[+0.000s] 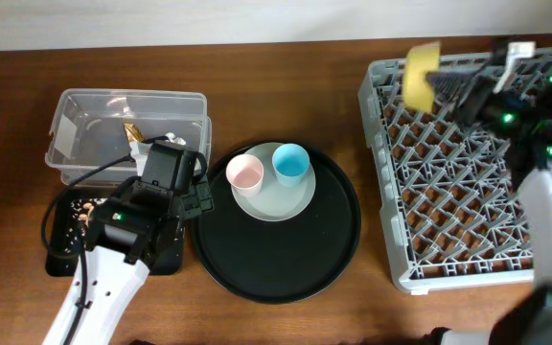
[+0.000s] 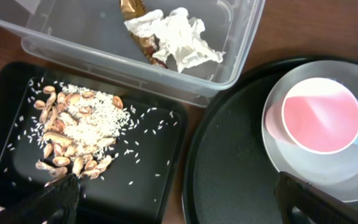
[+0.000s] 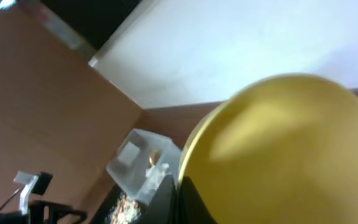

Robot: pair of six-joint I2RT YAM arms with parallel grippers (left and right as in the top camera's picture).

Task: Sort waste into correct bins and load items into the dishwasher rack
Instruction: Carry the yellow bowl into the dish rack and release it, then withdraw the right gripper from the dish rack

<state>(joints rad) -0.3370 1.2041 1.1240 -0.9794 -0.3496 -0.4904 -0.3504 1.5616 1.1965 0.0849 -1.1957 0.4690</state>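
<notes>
Your right gripper clamps the yellow bowl above a corner of the dishwasher rack, upper right; released there, it may tip outside the rim. Meanwhile your left gripper hangs open.

Overhead top-down, wrists close, tub shared

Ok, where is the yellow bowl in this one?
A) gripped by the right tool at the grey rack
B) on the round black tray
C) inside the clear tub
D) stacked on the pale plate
A: the yellow bowl sits in the right tool by the far corner of the grey rack, while the pale plate carries only the pink cup and blue cup.
</notes>
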